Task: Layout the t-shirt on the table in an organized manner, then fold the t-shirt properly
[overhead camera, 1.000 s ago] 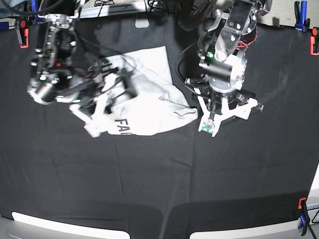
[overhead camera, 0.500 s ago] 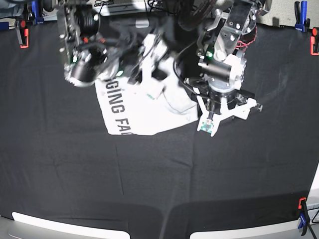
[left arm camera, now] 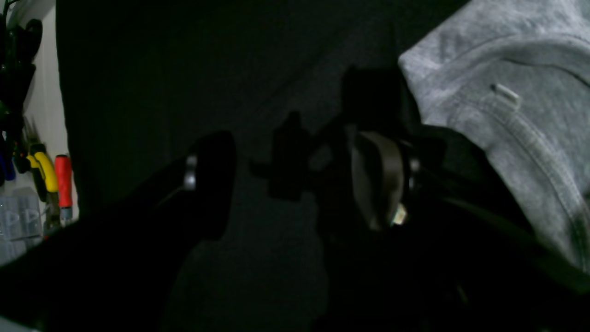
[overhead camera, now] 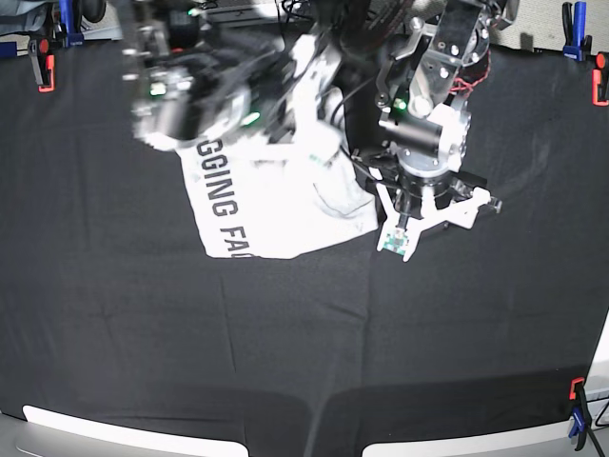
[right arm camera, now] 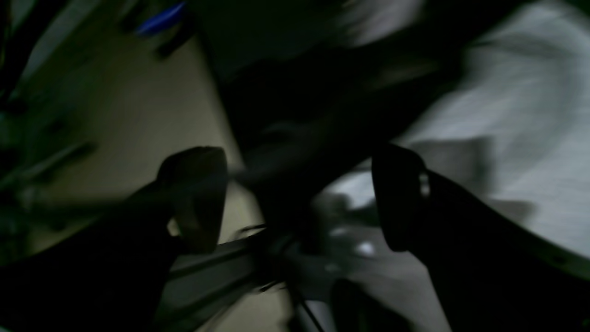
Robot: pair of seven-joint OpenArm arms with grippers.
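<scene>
The white t-shirt lies crumpled on the black table, left of centre, with the letters "GGING FA" showing on its left part. My right gripper is blurred, over the shirt's far edge. In its wrist view it is open, with nothing between the fingers and the shirt to the right. My left gripper is open and empty just right of the shirt. Its wrist view shows the open gripper over black cloth, with part of the shirt at upper right.
Red and blue clamps hold the cloth at the far corners, and another clamp stands at the near right. Tools with yellow and red handles stand beyond the table edge. Cables lie along the far edge.
My right arm swung from the shirt's left side up and right to its far edge, uncovering the lettering. The left arm has not moved.
</scene>
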